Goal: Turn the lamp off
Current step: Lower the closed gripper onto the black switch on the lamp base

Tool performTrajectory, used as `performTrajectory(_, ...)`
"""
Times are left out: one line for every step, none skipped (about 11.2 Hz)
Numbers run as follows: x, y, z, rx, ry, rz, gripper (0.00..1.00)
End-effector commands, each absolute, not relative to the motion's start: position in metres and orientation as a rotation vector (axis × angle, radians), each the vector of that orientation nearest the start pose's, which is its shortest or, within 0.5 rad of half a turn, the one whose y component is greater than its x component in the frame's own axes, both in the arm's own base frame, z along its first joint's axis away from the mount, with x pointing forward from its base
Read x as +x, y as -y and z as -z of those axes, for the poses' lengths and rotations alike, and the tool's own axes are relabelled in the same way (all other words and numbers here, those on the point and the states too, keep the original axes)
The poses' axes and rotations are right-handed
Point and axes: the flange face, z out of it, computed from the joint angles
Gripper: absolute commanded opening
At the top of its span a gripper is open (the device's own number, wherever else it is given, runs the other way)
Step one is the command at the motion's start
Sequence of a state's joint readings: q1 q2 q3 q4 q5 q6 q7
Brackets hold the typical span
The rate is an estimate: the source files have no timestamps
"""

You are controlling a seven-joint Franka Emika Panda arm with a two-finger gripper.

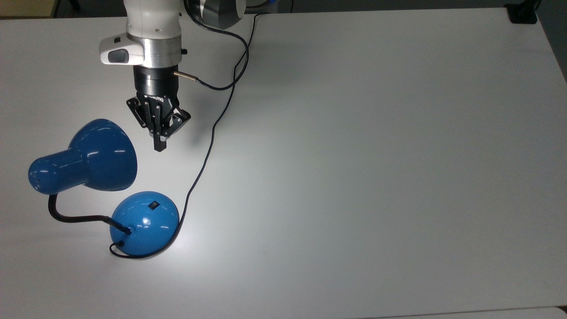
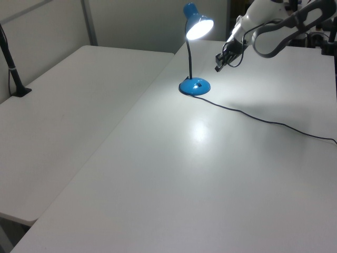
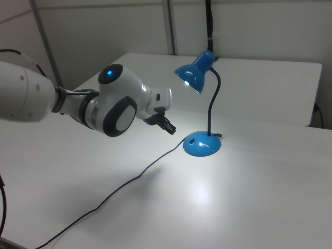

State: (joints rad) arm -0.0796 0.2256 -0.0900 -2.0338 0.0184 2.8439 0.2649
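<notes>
Open table (image 1: 376, 155) is seen to the top view's right of the lit lamp (image 1: 144, 221), while the gripper (image 1: 159, 146), fingers pressed together, is held above the tabletop beside the shade.

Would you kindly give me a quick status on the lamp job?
Pincer shut, empty, in the air short of the lamp. Lamp lit, switch untouched. Cord runs beside the pincer's path.
</notes>
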Motion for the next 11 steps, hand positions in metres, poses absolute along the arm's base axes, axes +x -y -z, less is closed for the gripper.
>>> performTrajectory(0.66, 0.109, -0.39, -2.867, -0.749, 0.932, 0.01)
performTrajectory(0.668, 0.11, -0.384, -2.865, -0.756, 0.935, 0.01)
performTrajectory(0.676, 0.112, -0.381, -2.851, -0.772, 0.955, 0.01)
performTrajectory(0.68, 0.112, -0.375, -2.836, -0.778, 0.985, 0.0)
performTrajectory(0.682, 0.113, -0.369, -2.827, -0.776, 1.015, 0.0)
performTrajectory(0.684, 0.113, -0.358, -2.824, -0.777, 1.022, 0.0)
performTrajectory(0.691, 0.113, -0.352, -2.815, -0.769, 1.052, 0.0)
performTrajectory(0.696, 0.111, -0.341, -2.814, -0.77, 1.049, 0.0)
performTrajectory(0.699, 0.113, -0.339, -2.813, -0.774, 1.055, 0.0)
performTrajectory(0.702, 0.117, -0.34, -2.813, -0.778, 1.067, 0.0)
performTrajectory(0.703, 0.12, -0.334, -2.82, -0.783, 1.061, 0.0)
